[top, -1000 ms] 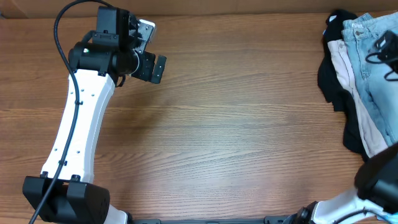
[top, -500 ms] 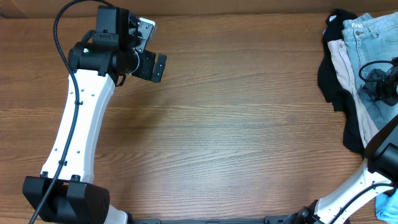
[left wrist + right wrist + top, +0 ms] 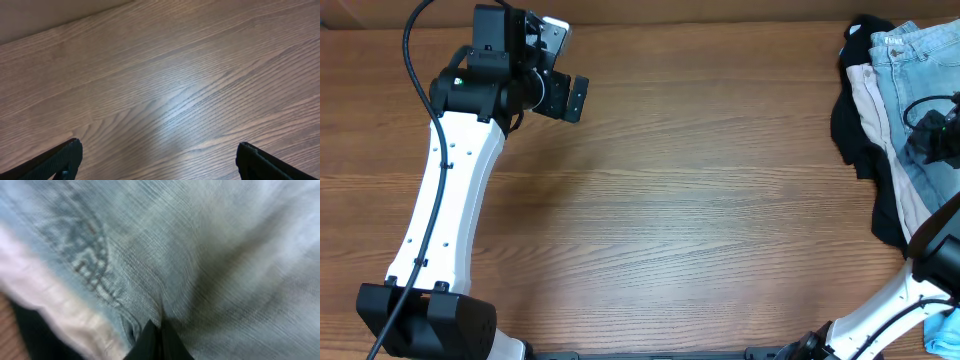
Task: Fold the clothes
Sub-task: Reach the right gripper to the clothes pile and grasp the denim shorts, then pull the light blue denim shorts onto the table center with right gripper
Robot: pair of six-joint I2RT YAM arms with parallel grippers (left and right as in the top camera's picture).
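Observation:
The clothes, faded light-blue denim shorts (image 3: 912, 80), lie on top of a pile at the table's far right edge. My right gripper (image 3: 932, 138) is pressed down onto them. In the right wrist view the denim (image 3: 200, 245) fills the frame, and the right gripper (image 3: 159, 330) is shut with a pinched ridge of the fabric rising from between its tips. My left gripper (image 3: 563, 72) hovers at the back left of the table, far from the pile. In the left wrist view it (image 3: 160, 157) is open over bare wood.
Beige trousers (image 3: 876, 110) and a black garment (image 3: 852, 130) lie under the shorts in the same pile. The wooden table (image 3: 700, 200) stretches between the two arms. The left arm (image 3: 450, 200) runs from the front left base to the back.
The right gripper came down onto the shorts and shut on the denim. The left gripper shifted slightly toward the back.

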